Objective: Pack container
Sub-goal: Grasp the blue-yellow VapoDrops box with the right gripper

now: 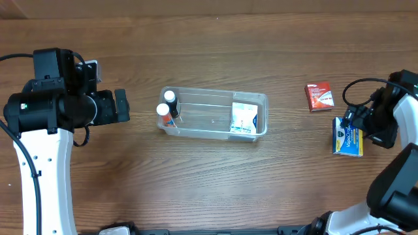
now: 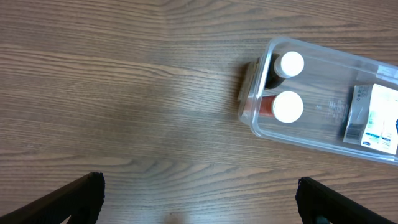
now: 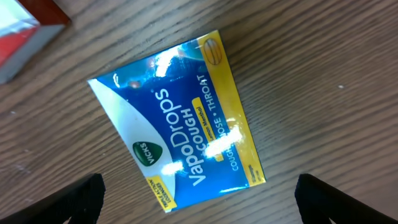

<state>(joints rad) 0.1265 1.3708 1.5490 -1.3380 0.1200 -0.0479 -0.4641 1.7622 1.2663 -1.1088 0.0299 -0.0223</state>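
Observation:
The clear plastic container (image 1: 215,128) sits mid-table and shows at the upper right of the left wrist view (image 2: 323,134). Inside it stand two white-capped bottles (image 1: 167,104) at the left end and a white box (image 1: 244,119) at the right end. A blue and yellow VapoDrops box (image 1: 347,138) lies flat on the table at the right and fills the right wrist view (image 3: 180,118). My right gripper (image 3: 198,200) is open and empty just above that box. My left gripper (image 2: 199,202) is open and empty over bare wood, left of the container.
A red and white box (image 1: 319,96) lies on the table up and left of the blue box; its corner shows in the right wrist view (image 3: 25,28). The table is brown wood.

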